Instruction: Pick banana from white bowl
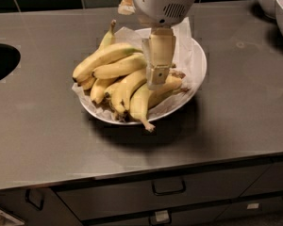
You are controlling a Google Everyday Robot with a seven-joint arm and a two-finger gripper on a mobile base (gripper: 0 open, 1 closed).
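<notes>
Camera view: we see a glossy, round white bowl (201, 65), lined with crumpled paper (184, 36), on a dull grey metal counter (42, 126). It holds roughly eight smooth, curved bananas (132, 95). The long yellow banana (106, 58) lies on top of the pile at its left. One pale, blocky gripper (158, 81) points down over the pile's middle. Whether it grips anything we cannot tell.
</notes>
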